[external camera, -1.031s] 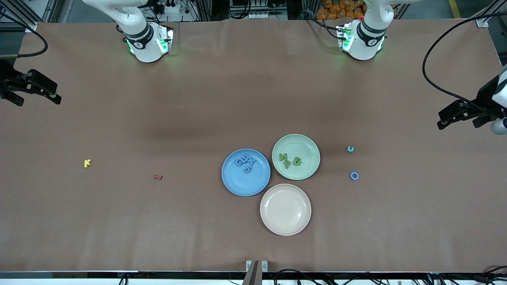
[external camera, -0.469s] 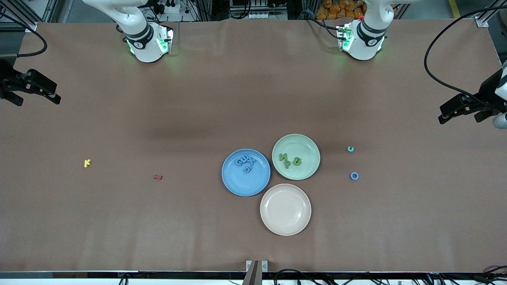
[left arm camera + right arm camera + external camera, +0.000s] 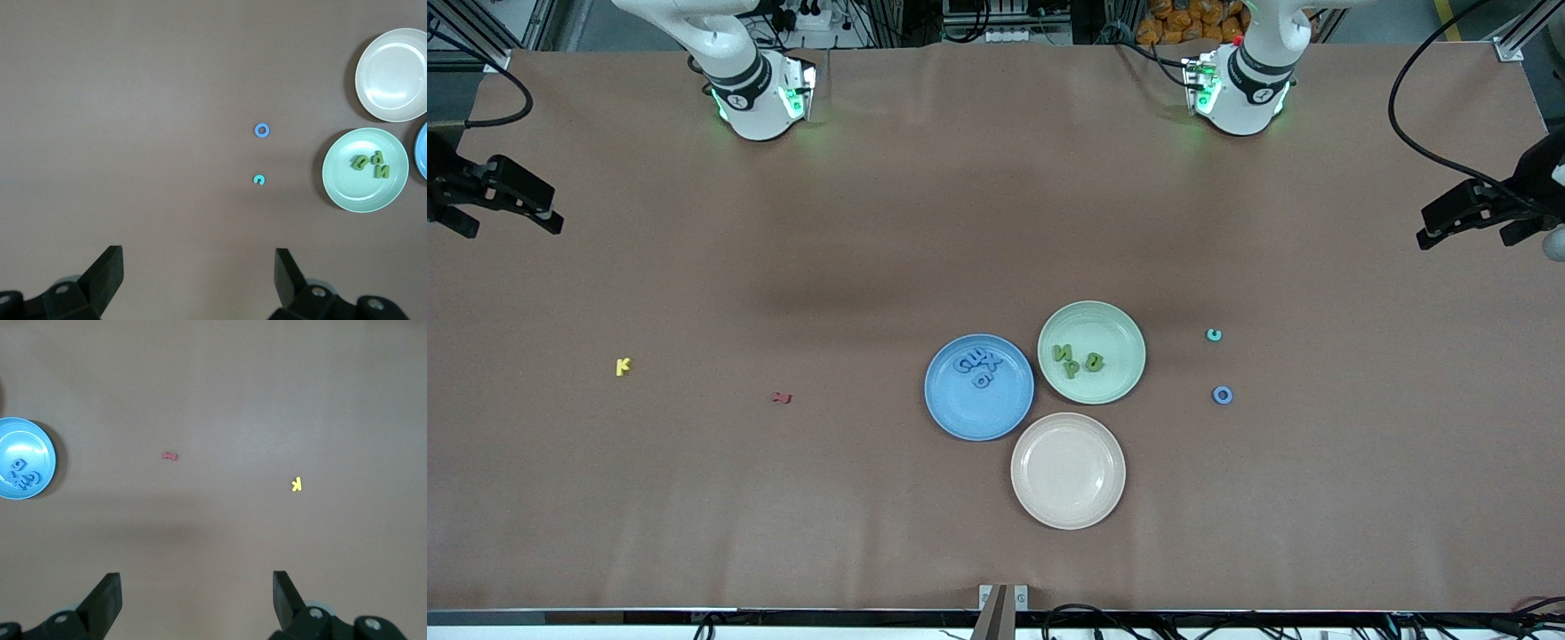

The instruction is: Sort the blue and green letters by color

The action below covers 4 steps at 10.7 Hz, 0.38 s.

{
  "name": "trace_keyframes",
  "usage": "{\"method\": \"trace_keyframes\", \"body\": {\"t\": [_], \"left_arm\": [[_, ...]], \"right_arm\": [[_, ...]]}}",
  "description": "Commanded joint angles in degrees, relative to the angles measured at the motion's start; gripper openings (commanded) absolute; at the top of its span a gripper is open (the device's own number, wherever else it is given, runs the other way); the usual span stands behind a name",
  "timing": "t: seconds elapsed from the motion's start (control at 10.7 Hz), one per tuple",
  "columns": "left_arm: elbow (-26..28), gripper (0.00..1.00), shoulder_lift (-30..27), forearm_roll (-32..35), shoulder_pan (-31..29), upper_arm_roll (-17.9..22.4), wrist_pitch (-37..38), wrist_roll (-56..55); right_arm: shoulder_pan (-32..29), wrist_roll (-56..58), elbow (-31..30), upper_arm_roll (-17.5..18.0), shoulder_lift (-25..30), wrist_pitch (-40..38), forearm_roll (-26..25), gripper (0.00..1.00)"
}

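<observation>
Three plates sit together on the brown table (image 3: 694, 498), and the blue plate (image 3: 979, 413) serves as the landmark. The blue letters (image 3: 979, 364) lie clustered in it, on the part of the plate farthest from the front camera. The green plate (image 3: 1091, 391) touches the blue plate on the side toward the left arm's end and sits a little farther from the camera; the green letters (image 3: 1076, 359) lie in it, three pieces close together. A cream plate (image 3: 1068, 471) lies nearer the camera than the blue plate, just beside both others, with nothing in it. Well apart from the blue plate toward the left arm's end, a blue O (image 3: 1223, 395) lies on the table, with a teal C (image 3: 1214, 335) near it, farther from the camera. Toward the right arm's end from the blue plate lie a dark red letter (image 3: 782, 397) and, farther along, a yellow K (image 3: 623, 366). The left claw (image 3: 1463, 224) hangs over the table edge at the left arm's end, fingers apart and holding nothing. The right claw (image 3: 503, 213) hangs over the edge at the right arm's end, fingers likewise apart and holding nothing.
</observation>
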<state>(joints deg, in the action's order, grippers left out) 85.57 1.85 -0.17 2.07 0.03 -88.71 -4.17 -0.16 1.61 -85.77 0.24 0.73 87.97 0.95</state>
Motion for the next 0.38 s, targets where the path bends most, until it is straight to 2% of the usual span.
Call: {"method": "trace_keyframes", "body": {"t": [0.0, 0.28], "left_arm": [[-1.4, 1.0, -0.3, -1.4, 0.0, -0.2, 2.4, 1.4], [-1.4, 1.0, -0.5, -1.3, 0.0, -0.2, 2.3, 1.6]], "right_arm": [[0.2, -0.1, 1.6, -0.1, -0.6, -1.0, 0.6, 1.0], [0.2, -0.1, 1.6, -0.1, -0.8, -1.0, 0.7, 1.0]]}}
